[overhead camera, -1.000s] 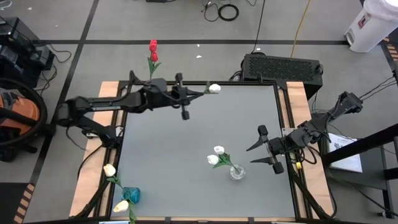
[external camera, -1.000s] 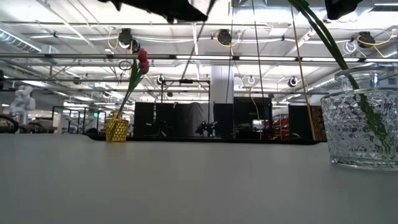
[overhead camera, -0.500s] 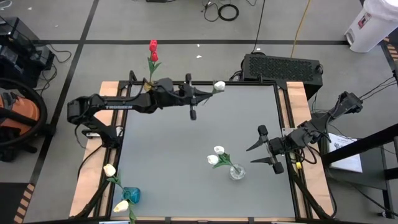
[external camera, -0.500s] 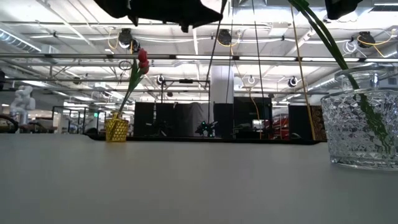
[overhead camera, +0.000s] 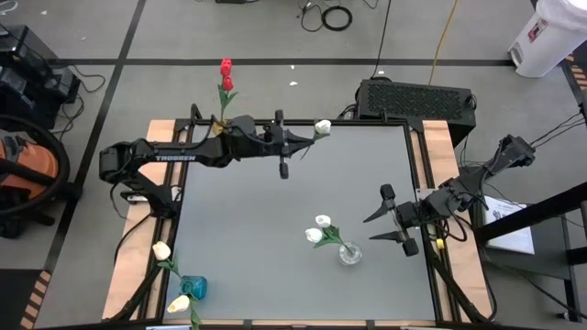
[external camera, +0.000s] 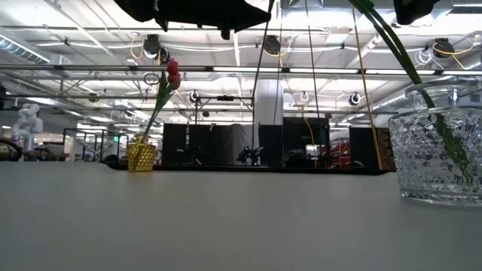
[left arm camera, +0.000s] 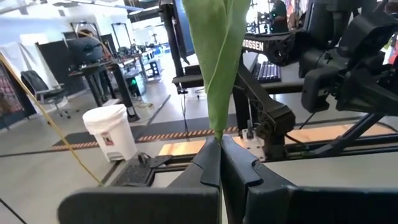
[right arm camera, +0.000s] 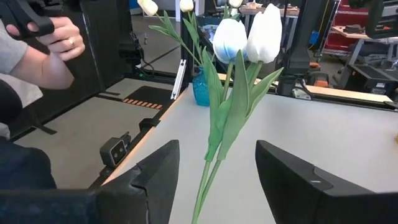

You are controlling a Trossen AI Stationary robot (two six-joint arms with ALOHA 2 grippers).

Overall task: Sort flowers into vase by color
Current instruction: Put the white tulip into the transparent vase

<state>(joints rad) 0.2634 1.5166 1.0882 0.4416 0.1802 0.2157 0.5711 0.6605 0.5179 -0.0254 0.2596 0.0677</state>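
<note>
Left tool (overhead camera: pixel 295 144) clamped on white tulip (overhead camera: pixel 322 127) stem, above bench (overhead camera: pixel 238 238) far edge. Right tool (overhead camera: pixel 396 220) spread apart, beside clear vase (overhead camera: pixel 349 254) with two white tulips (overhead camera: pixel 318 228). Judged light, floppy, slippery; pinch mid-stem, avoid bud.

White tulip (overhead camera: pixel 322 127) held aloft; two white tulips (overhead camera: pixel 318 229) upright in vase

Our left hand (overhead camera: pixel 298 140) holds a white tulip (overhead camera: pixel 321 127) near the counter's (overhead camera: pixel 248 229) far edge. Our right hand (overhead camera: pixel 383 220) waits, fingers spread, beside the glass vase (overhead camera: pixel 349 254) with two white tulips (overhead camera: pixel 318 229). Red tulips (overhead camera: pixel 226 73) stand at the far left corner, cream ones (overhead camera: pixel 162 250) in the blue vase (overhead camera: pixel 193 287) at the near left.
</note>
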